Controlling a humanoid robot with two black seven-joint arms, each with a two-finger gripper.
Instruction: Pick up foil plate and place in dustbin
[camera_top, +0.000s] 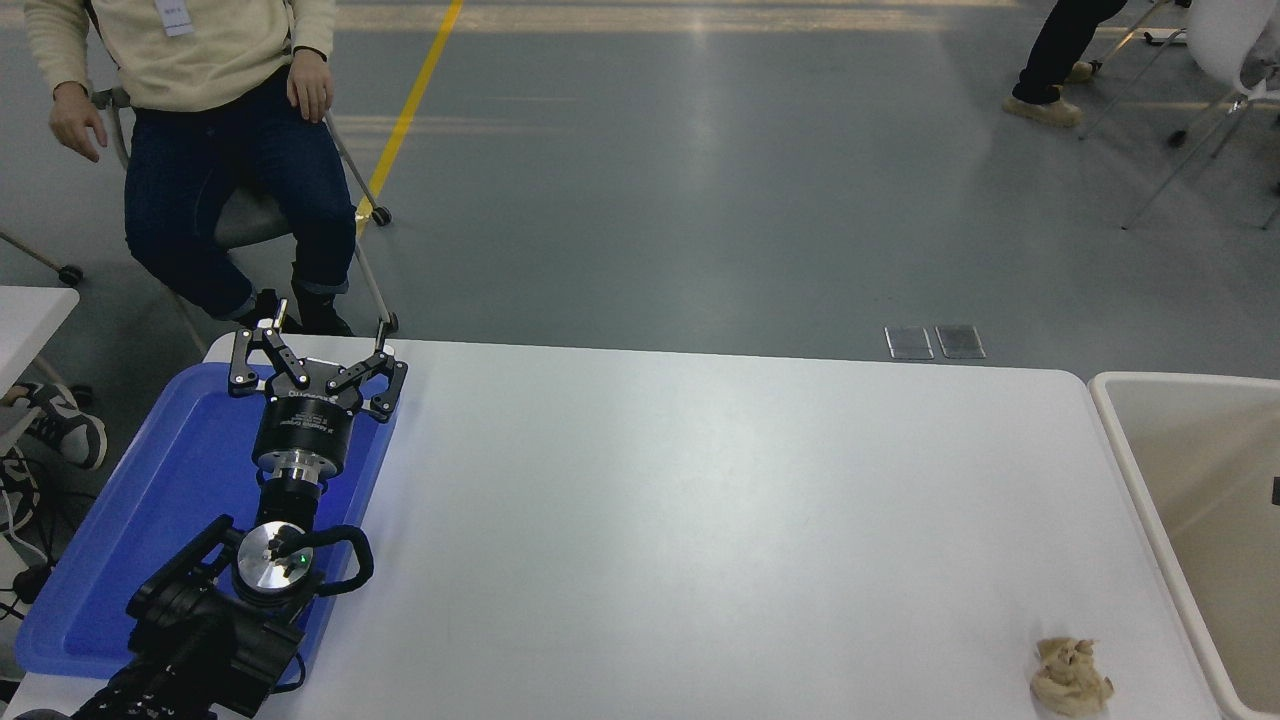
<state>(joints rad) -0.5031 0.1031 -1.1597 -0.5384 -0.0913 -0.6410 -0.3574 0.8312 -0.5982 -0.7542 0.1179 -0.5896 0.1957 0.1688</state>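
Here, a broad bare stretch of the white desk (700, 520) is seen between its left and right edges. One left claw (315, 350) is parked at nine o'clock above one blue tray (120, 560), its fingers spread apart with nothing between them. The right claw is not seen; only a small dark sliver shows at the right edge. One beige dustbin (1130, 470) is set against the desk's three-o'clock edge, its visible interior showing bare wall. The foil plate cannot be seen anywhere in view. One tan lumpy wad (1070, 678) lies at five o'clock, near the bin's rim. One seated person (215, 110) is seen at eleven o'clock beyond the desk.
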